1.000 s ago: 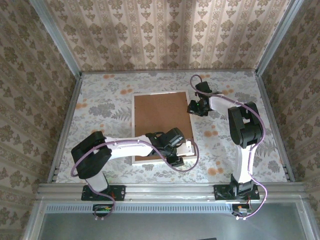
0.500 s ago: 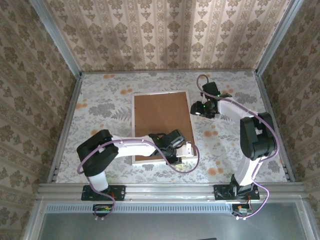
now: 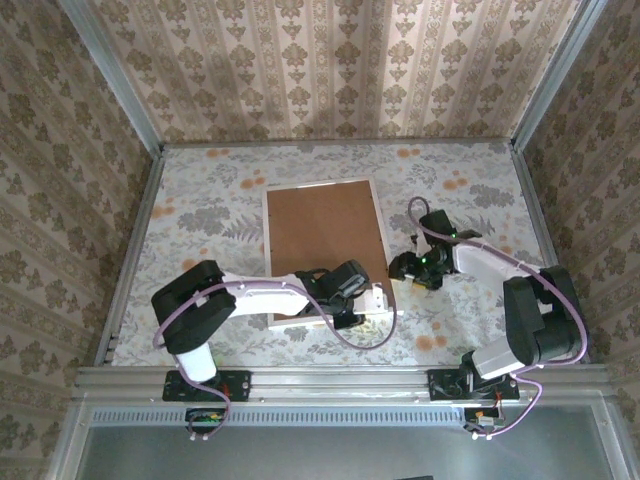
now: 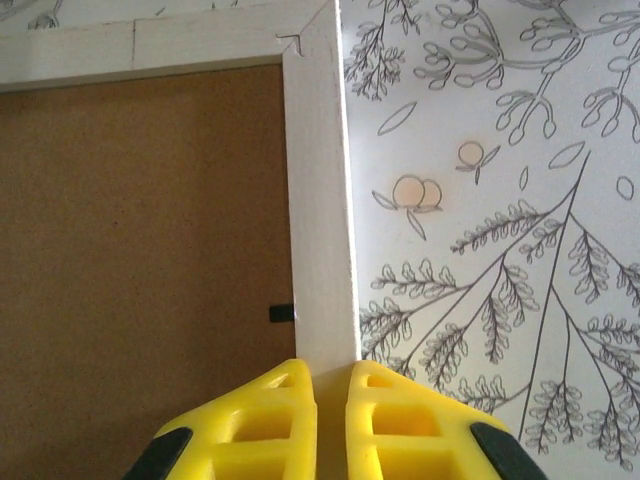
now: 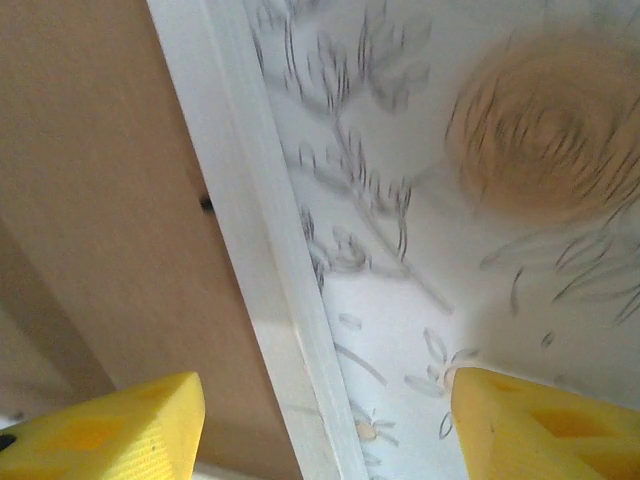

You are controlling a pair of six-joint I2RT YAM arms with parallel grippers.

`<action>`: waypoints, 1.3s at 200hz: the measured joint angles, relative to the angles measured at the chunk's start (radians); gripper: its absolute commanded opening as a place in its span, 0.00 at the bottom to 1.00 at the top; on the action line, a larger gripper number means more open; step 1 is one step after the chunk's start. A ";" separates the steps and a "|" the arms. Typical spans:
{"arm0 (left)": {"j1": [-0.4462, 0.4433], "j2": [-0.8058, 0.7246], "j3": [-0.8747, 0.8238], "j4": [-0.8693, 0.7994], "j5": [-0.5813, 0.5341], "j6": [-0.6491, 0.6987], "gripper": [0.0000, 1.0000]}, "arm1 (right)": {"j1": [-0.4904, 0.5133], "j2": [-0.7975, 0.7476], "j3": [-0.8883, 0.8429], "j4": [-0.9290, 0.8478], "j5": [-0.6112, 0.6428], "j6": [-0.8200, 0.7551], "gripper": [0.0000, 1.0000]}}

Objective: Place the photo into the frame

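The white frame (image 3: 267, 250) lies face down on the table, with the brown backing board (image 3: 322, 240) filling its back. No part of the photo is visible. My left gripper (image 3: 372, 300) is at the frame's near right corner. In the left wrist view its yellow fingers (image 4: 270, 420) are shut on the white right rail (image 4: 318, 200), at the left gripper (image 4: 330, 385). My right gripper (image 3: 403, 268) hovers just right of the frame's right edge. It is open (image 5: 325, 395), with the white rail (image 5: 250, 250) and bare table between its fingertips.
The floral tablecloth (image 3: 470, 210) covers the table right of the frame. Patterned walls close the space at the back and both sides. A small black tab (image 4: 282, 313) sits on the board (image 4: 140, 250) beside the rail.
My right arm has swung from the frame's far right corner toward the near side, along the frame's right edge. The left gripper has stayed at the near right corner.
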 measured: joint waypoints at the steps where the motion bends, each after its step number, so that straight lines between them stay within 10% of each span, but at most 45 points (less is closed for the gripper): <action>1: 0.001 -0.002 -0.002 0.000 0.001 -0.002 0.04 | 0.000 0.000 -0.004 0.002 -0.006 0.001 0.69; 93: 0.046 -0.091 -0.026 -0.029 0.008 -0.045 0.04 | -0.013 -0.058 -0.165 0.221 -0.140 0.152 0.69; 186: 0.053 -0.122 -0.025 0.007 0.006 -0.081 0.06 | 0.097 -0.004 -0.229 0.621 -0.364 0.404 0.25; 207: 0.053 -0.122 -0.026 0.009 0.000 -0.085 0.15 | 0.094 -0.025 -0.228 0.606 -0.360 0.396 0.17; 260: 0.064 -0.195 -0.054 -0.052 -0.054 -0.078 0.50 | 0.115 -0.073 -0.175 0.439 -0.254 0.291 0.34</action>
